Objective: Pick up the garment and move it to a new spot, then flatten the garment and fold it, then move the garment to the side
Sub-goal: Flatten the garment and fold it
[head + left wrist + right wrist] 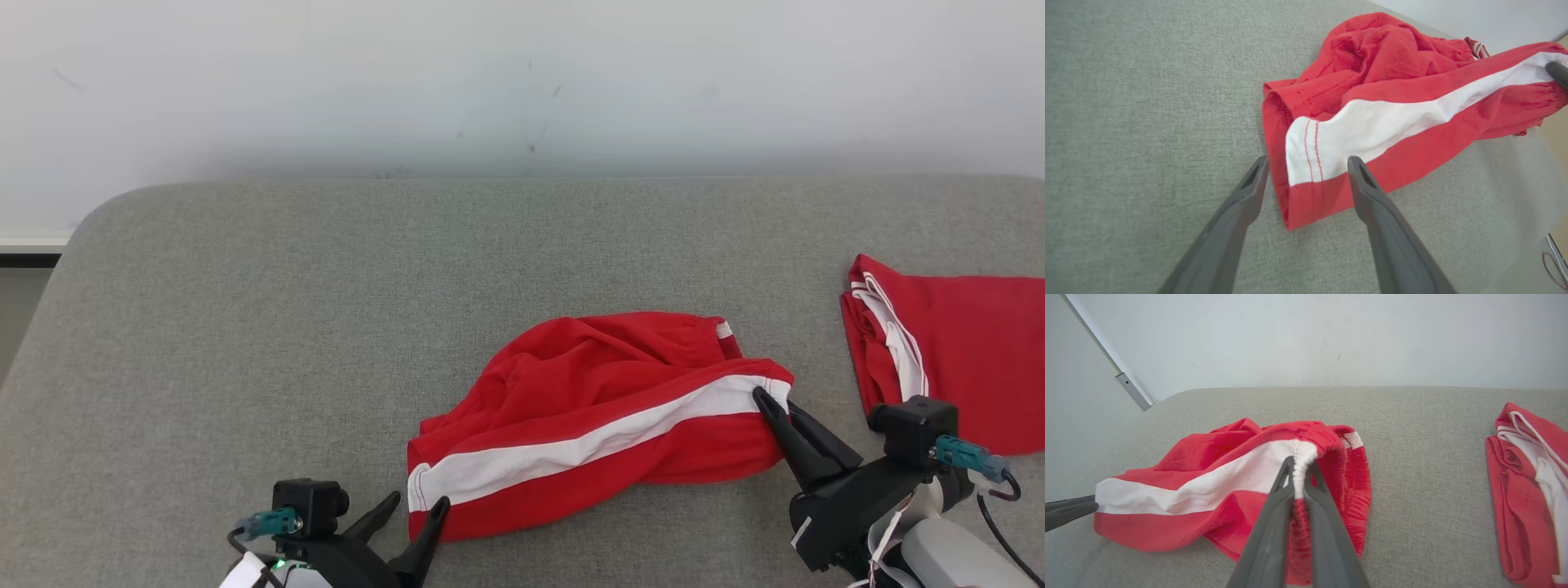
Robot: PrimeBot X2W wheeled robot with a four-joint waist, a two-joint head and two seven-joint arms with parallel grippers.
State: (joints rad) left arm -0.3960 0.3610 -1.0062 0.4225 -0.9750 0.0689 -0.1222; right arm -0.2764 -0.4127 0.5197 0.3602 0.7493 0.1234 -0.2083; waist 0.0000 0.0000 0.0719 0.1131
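One broad white stripe (588,445) crosses the rumpled red garment (604,367)

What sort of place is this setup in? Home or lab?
Likely a lab or test bench: a grey fabric-covered table against a bare white wall, with a red garment and a second red garment on it.

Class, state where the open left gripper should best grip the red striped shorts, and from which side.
Grip the leg hem of the red shorts where the white stripe ends. It lies flat, facing the open left gripper, so probably come in low from the robot's left; the right gripper pinches the opposite waistband end.
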